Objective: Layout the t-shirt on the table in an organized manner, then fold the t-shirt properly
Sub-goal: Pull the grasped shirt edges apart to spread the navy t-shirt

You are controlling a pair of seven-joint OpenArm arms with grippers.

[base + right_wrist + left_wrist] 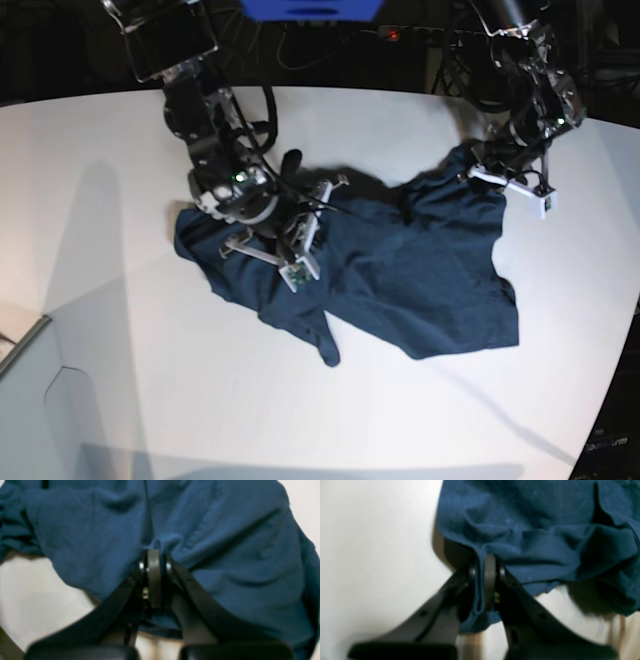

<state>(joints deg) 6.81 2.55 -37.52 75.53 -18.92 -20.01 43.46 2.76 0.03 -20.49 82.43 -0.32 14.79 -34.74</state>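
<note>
Up close in the left wrist view, the left gripper (486, 580) is clenching a fold of the t-shirt (535, 530), whose navy cloth is bunching from twelve to three o'clock while the white table (375, 550) is filling the nine o'clock side.

Seen from the right wrist, the right gripper (155, 577) is pinching the t-shirt (225, 555) between closed jaws, cloth spreading across the top and table (32, 600) showing at eight o'clock.

From the base view, the t-shirt (400, 270) is lying crumpled mid-table (150, 400); the right gripper (305, 228) is gripping it near the centre, and the left gripper (480, 168) is holding its corner at two o'clock.
</note>
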